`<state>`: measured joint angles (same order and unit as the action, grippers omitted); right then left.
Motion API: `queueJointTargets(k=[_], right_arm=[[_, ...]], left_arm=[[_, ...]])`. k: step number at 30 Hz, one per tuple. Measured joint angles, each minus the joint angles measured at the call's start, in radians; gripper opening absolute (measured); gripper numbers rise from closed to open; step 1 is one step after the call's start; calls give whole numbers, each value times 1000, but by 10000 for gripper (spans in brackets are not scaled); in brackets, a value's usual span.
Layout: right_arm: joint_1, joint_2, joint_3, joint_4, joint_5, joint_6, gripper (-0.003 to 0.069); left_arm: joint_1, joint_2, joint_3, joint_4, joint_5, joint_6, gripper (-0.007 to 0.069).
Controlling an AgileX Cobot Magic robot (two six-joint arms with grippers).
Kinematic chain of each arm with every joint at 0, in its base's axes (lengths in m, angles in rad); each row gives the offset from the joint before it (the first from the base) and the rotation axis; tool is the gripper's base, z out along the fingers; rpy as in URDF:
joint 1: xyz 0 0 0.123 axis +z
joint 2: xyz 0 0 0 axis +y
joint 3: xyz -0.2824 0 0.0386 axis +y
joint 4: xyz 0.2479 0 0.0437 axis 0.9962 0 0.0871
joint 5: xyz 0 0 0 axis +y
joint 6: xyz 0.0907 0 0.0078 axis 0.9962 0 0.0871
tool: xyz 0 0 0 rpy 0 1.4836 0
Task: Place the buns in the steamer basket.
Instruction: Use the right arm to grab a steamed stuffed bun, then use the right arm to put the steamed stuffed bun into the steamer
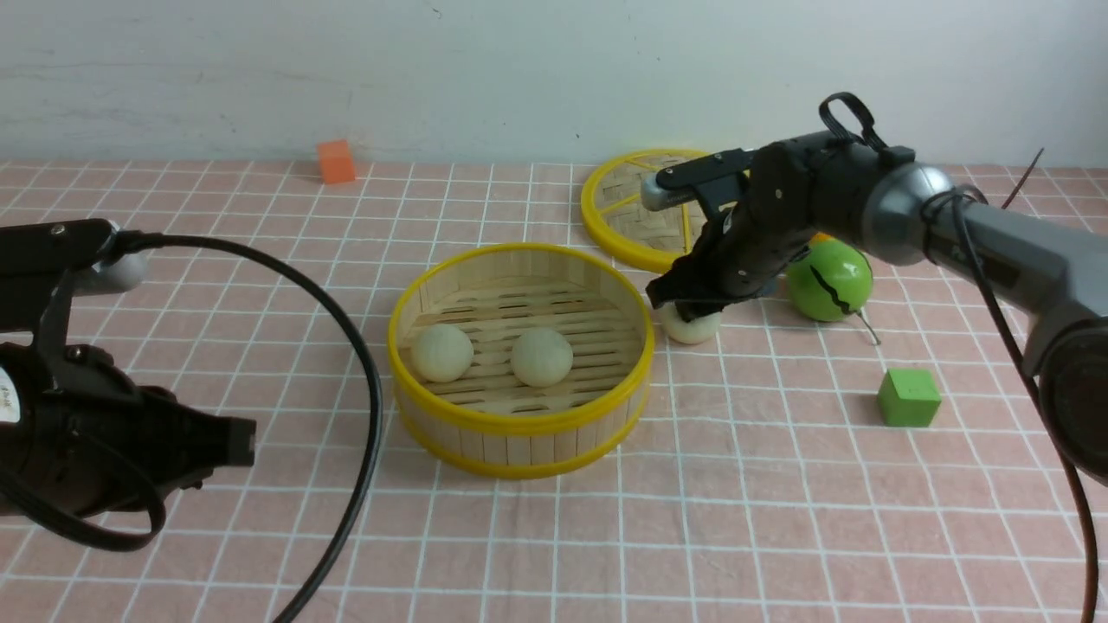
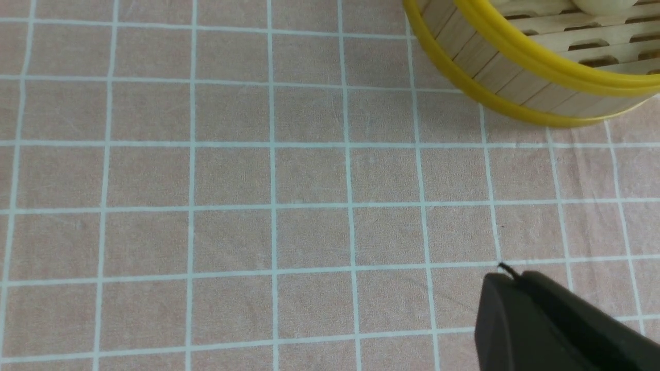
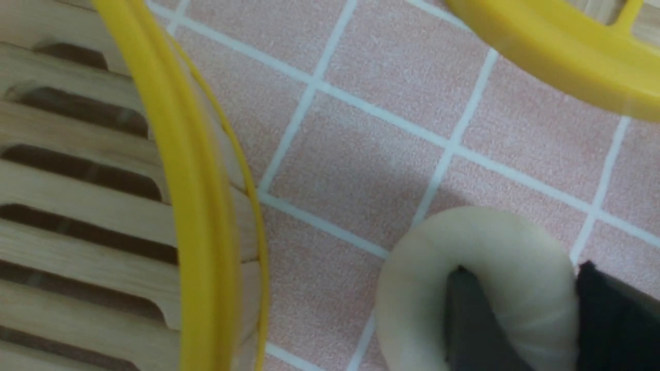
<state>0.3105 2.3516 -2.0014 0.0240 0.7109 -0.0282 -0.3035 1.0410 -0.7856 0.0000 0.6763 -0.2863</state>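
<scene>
Right end effector is pinching the last bun off-centre (it's denting). The bun is sitting on the desk, just on the right-edge side of the steamer basket. It's risking slipping out or clipping the rim on the lift.

From my station the left arm reads as a chunky matte-black housing with a silver-grey cylinder, one small screw, a white label too small to read, and a thick black cable. The right arm is a grey tube with a rounded silver joint, a black wrist block and a looped black cord; I see blunt, dark fingers on the right gripper
</scene>
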Motion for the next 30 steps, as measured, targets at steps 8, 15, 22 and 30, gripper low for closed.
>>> queueJointTargets(k=[8, 15, 22, 30], right_arm=[[0, -37, 0, -4, 13, -1, 13], [27, -142, -38, 23, 91, -4, 13], [146, -167, -59, 88, 116, -66, 13], [181, -55, -59, 94, 119, -72, 19]], left_arm=[[0, 0, 0, 0, 0, 0, 4], [0, 0, 0, 0, 0, 0, 11], [0, 0, 0, 0, 0, 0, 18], [0, 0, 0, -9, 4, 0, 25]])
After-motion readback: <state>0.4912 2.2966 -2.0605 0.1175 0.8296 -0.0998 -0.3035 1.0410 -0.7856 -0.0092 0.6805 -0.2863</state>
